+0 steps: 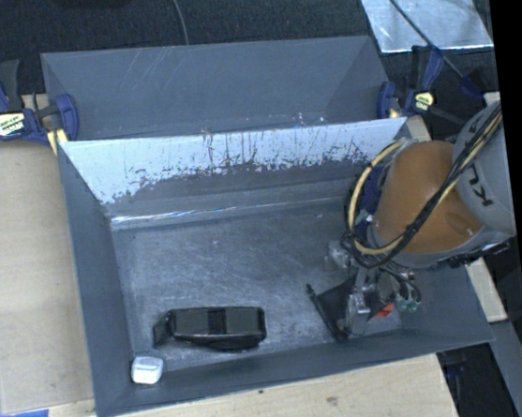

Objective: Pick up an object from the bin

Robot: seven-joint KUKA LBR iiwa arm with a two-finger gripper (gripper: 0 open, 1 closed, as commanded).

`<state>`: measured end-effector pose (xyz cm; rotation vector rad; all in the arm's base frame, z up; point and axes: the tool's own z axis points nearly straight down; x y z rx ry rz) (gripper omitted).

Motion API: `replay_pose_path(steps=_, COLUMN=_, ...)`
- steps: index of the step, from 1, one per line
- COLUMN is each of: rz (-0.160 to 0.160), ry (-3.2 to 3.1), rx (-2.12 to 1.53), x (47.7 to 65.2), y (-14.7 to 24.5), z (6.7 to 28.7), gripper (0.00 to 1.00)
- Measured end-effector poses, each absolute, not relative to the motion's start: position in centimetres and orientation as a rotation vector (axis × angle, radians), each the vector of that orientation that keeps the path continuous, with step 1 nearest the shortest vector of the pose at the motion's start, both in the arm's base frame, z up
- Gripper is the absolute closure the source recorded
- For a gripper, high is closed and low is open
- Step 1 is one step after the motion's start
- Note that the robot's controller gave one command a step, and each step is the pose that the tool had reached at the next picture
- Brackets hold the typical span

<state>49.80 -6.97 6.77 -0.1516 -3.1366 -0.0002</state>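
Black oblong object (214, 327), possibly a stapler, lies flat on the scuffed grey floor of the bin (246, 242), near front wall, left of centre; long axis left–right. Small white block (147, 370) in front-left corner. End effector (349, 310) low at front-right, well apart; open or closed, cannot tell.

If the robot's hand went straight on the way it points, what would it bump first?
Probably the bin floor, at the view's lower right: the hand points down there. The black blocky thing lies well apart. Depth is hard to judge.
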Motion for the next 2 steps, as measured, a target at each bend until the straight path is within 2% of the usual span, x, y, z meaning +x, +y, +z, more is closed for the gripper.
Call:
replay_pose_path(steps=1, rz=0.001, ry=-3.144, rx=-0.148, x=50.0, y=-7.0, z=7.1, gripper=1.00)
replay_pose_path(steps=2, rz=0.000, ry=-3.152, rx=-0.132, x=52.4, y=-4.2, z=23.4, gripper=1.00)
